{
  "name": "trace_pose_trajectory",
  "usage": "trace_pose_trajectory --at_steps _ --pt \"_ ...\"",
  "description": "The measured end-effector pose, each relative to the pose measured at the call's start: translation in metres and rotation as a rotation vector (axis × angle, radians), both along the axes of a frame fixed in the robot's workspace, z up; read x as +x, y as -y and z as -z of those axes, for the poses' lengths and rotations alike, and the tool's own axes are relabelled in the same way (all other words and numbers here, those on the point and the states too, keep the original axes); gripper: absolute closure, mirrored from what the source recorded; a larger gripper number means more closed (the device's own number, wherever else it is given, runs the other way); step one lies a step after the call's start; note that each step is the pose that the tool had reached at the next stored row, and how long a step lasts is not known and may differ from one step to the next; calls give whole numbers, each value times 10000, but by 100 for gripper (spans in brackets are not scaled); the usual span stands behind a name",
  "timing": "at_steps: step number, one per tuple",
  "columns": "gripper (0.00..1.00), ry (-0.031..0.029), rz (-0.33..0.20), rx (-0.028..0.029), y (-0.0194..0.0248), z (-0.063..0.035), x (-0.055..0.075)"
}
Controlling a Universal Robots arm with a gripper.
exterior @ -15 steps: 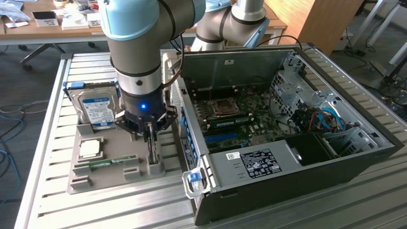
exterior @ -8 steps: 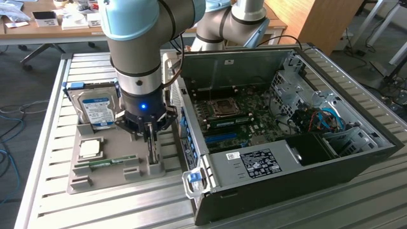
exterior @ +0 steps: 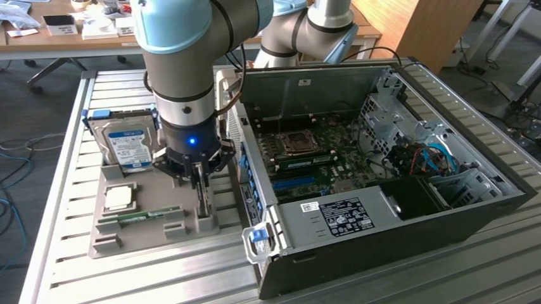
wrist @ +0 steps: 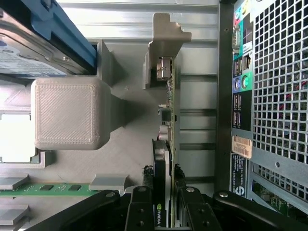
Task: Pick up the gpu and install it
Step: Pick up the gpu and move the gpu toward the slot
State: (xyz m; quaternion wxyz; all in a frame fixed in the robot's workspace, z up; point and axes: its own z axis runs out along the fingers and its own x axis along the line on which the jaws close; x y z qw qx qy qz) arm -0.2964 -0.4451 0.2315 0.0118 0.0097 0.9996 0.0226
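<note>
Pincer (wrist: 166, 195) clamped on gpu (wrist: 162, 161)

Closed narrow across both faces of the card, standing on edge in the grey tray (exterior: 148, 231), silver bracket (wrist: 166, 45) at its far end. Beyond, hard drive (exterior: 128, 147) upright; open computer case (exterior: 381, 253) alongside on the counter (exterior: 59, 253).

A grey tray (exterior: 139, 239) on the exterior view's left holds 1 upright hard drive (exterior: 128, 144) at its far end, with 1 processor chip (exterior: 118, 197) and 1 memory stick (exterior: 146, 215) nearer, on a slatted metal table (exterior: 63, 209).
</note>
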Motion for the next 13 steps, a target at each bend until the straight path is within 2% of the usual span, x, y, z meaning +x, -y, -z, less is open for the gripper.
trace_pose_trajectory --at_steps 8,13 --pt "73 4 -1 4 -1 -2 1" --pt "73 1 -1 4 0 -48 0"
